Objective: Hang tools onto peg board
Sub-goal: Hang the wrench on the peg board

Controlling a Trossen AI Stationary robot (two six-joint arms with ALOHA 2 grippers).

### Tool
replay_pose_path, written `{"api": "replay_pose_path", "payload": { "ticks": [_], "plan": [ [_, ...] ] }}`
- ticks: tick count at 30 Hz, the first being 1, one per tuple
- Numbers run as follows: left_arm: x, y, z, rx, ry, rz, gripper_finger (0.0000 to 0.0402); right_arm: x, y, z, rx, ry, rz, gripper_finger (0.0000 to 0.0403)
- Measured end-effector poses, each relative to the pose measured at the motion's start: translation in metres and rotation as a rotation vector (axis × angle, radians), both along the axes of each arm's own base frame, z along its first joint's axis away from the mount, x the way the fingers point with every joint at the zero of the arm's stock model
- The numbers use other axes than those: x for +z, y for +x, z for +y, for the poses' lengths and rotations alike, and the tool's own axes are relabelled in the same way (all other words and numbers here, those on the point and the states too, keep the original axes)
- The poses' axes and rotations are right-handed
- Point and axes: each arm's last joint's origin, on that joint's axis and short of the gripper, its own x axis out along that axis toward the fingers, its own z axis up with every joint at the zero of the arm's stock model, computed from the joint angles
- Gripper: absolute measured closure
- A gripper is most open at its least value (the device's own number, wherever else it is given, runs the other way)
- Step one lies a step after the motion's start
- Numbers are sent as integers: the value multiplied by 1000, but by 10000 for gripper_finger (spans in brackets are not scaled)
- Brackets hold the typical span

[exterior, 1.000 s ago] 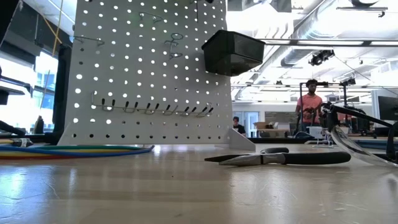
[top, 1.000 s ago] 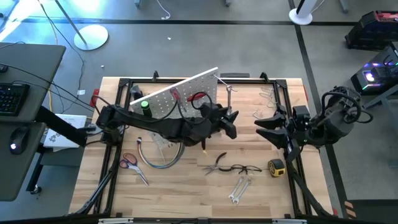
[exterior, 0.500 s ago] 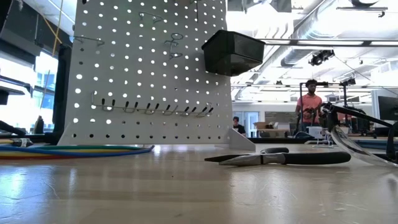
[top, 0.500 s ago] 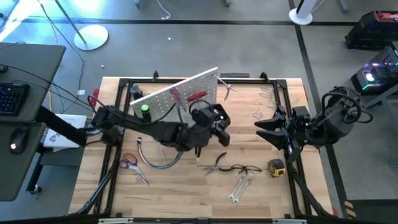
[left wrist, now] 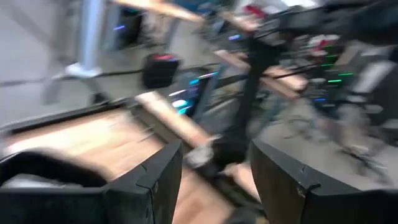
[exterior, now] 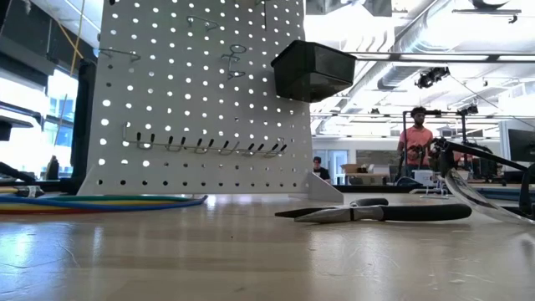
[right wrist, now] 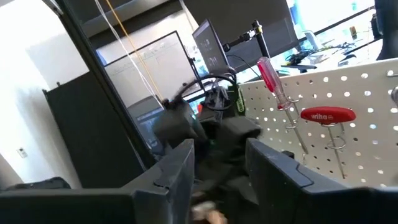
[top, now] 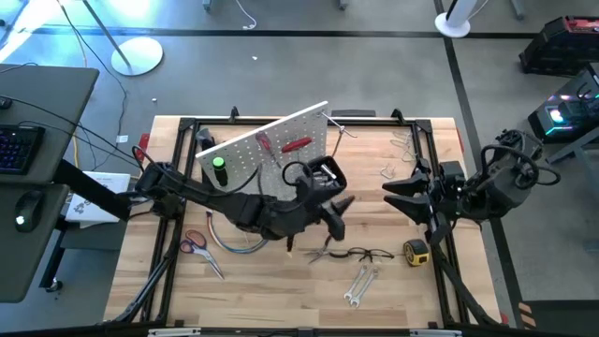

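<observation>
White lettering reading "wiha" ran along the handle of a red screwdriver (right wrist: 328, 115) hanging on the peg board (right wrist: 360, 118), beside another red-handled screwdriver (right wrist: 271, 77).

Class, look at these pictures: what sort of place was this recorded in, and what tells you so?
Probably a robotics lab or workshop: a peg board on a wooden table, desk with keyboard, exposed ceiling ducts.

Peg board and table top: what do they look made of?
Peg board: likely painted sheet metal or hard plastic; smooth matte white face, even grid of punched holes, wire hooks. Table top: wood, butcher-block style; pale joined strips with visible grain, slight sheen.
</observation>
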Motion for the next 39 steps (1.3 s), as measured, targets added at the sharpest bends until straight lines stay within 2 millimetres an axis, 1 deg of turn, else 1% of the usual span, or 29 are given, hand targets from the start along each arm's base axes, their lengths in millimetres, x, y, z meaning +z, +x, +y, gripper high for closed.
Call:
{"api": "replay_pose_path", "payload": {
  "ticks": [4,7,13,16,18,20,22,25,28,31,33,36,37,39],
  "plan": [
    [17,-1,-15,-128,53,-118,222,-1,0,0,-6,-9,8,300],
    [25,-5,-26,-182,53,-198,222,-3,0,1,24,-22,28,335],
    [37,-17,-54,-313,3,-334,223,-9,0,5,176,10,67,395],
    [40,-25,-71,-391,-13,-368,223,-9,0,9,318,66,69,398],
    [42,-32,-82,-424,-21,-376,223,-11,2,14,386,104,83,386],
    [46,-40,-91,-451,-34,-377,223,-17,5,24,434,161,128,366],
    [50,-50,-101,-479,-42,-384,223,-31,11,39,476,216,231,339],
    [58,-67,-113,-521,-68,-378,223,-62,19,66,545,227,457,289],
    [61,-86,-126,-545,-114,-322,223,-97,20,91,589,158,706,240],
    [53,-102,-137,-514,-163,-211,223,-132,23,112,615,40,908,200],
    [44,-111,-145,-481,-201,-135,223,-153,26,126,675,-32,1009,186],
    [29,-123,-154,-416,-255,-48,223,-189,31,151,823,-150,1153,179],
    [24,-126,-156,-388,-266,-24,222,-201,32,156,845,-194,1197,179],
    [15,-132,-157,-332,-278,16,223,-221,36,161,830,-260,1272,179]
  ]
}}
